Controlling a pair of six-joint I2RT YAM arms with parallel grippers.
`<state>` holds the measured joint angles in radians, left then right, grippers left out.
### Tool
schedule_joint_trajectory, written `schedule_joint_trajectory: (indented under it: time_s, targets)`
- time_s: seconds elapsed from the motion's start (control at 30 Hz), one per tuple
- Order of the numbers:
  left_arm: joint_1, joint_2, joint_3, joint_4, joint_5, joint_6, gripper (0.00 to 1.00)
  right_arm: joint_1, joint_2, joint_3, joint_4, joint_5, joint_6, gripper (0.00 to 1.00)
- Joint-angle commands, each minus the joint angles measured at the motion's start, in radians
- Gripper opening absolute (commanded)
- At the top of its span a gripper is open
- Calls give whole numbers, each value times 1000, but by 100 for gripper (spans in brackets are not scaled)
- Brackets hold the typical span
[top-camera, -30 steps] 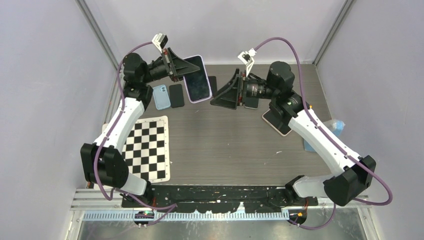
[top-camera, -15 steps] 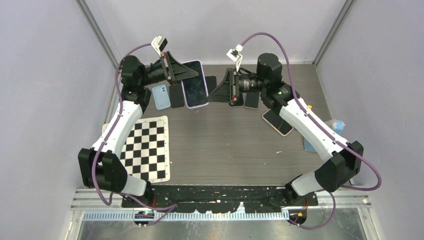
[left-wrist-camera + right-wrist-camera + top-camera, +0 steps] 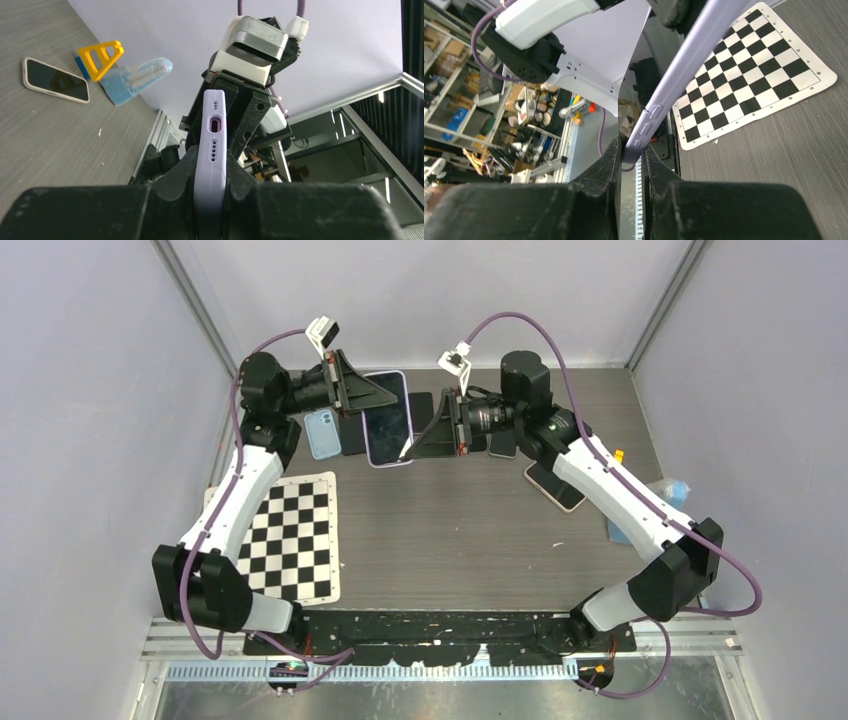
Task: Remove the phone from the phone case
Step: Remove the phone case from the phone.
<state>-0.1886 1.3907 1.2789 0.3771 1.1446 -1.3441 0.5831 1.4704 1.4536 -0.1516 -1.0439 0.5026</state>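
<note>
Where the left arm ends: left gripper [image 3: 372, 395] clamped across the phone case [image 3: 212, 150] at its charging-port end.
Phone [image 3: 388, 425]: inside the lilac case, held off the table [image 3: 450, 530], screen upward, between both grippers.
Right gripper [image 3: 631, 150]: pinched shut on the case's button edge.
Second phone [image 3: 553, 485]: flat on the table, near the right arm.

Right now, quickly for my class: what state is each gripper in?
Left gripper: closed, holding the lilac-cased phone.
Right gripper: closed on that phone's side edge.
</note>
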Motion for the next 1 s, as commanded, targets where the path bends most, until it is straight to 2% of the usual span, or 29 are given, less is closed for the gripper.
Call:
schedule_joint_trajectory:
  time_s: [0.0, 0.2, 0.37, 0.77, 0.83, 0.97]
  targets:
    - [-24, -43, 10, -66, -49, -103, 0, 79, -44, 25, -11, -106, -206, 10]
    - [-67, -19, -19, -138, -129, -156, 0, 128, -49, 26, 75, -102, -242, 7]
    - [-72, -2, -66, -100, -153, -257, 0, 140, -74, 15, 65, 17, -322, 5]
    - [-123, 57, -73, -158, -173, -238, 0, 147, -64, 56, 4, 45, -390, 4]
    - [-124, 65, -76, -159, -176, -240, 0, 147, -63, 58, 0, 46, -396, 5]
    - [-124, 83, -91, -114, -179, -280, 0, 147, -64, 54, -18, 65, -432, 20]
